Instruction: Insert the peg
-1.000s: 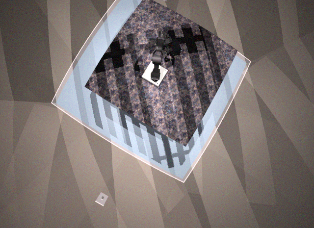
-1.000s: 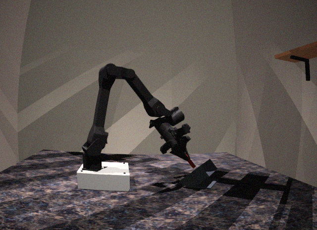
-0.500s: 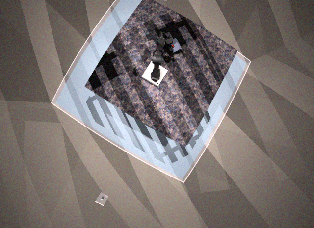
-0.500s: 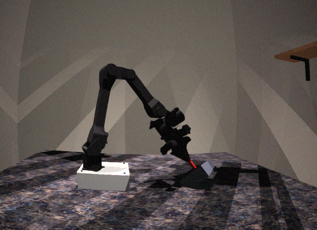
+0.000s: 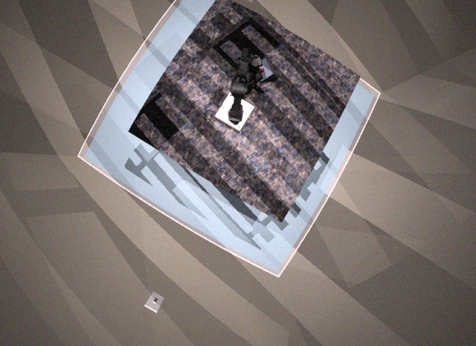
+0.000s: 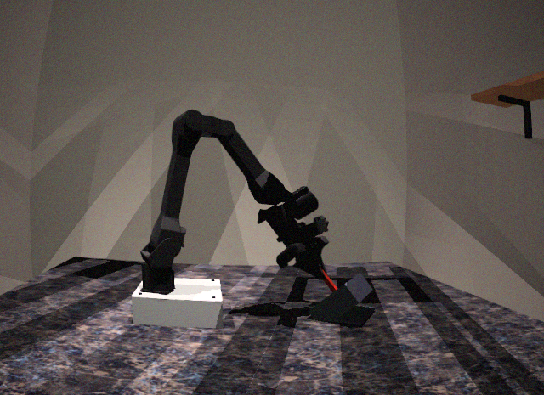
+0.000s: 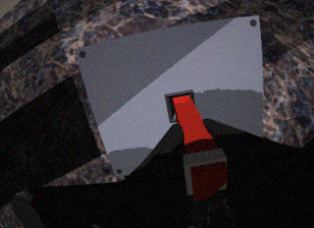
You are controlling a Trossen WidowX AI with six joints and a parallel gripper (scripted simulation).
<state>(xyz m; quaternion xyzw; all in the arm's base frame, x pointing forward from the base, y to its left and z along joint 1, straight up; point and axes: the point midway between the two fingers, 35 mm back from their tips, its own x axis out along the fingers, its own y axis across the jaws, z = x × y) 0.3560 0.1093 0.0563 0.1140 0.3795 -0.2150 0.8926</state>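
Note:
The red peg (image 5: 262, 70) (image 6: 328, 279) (image 7: 188, 119) has flat sides and, near its upper end, a pale grey band. My gripper (image 6: 321, 270) (image 7: 191, 129) is shut on it and holds it tilted. The sloped grey panel (image 5: 268, 71) (image 6: 359, 289) (image 7: 221, 66) lies just beyond the fingertips. In the wrist view its square hole (image 7: 171, 111) shows a dark strip to the left of the peg's bottom end, which covers the rest of the opening. The peg's end is at the hole's mouth. Whether it is inside or just above the face, I cannot tell.
The arm's white base (image 5: 224, 113) (image 6: 175, 312) stands behind the gripper on the dark mottled table top (image 5: 268, 158) (image 6: 110, 360). Dark shadows cross the table and the panel. A wooden shelf (image 6: 513, 90) hangs on the wall at the far right.

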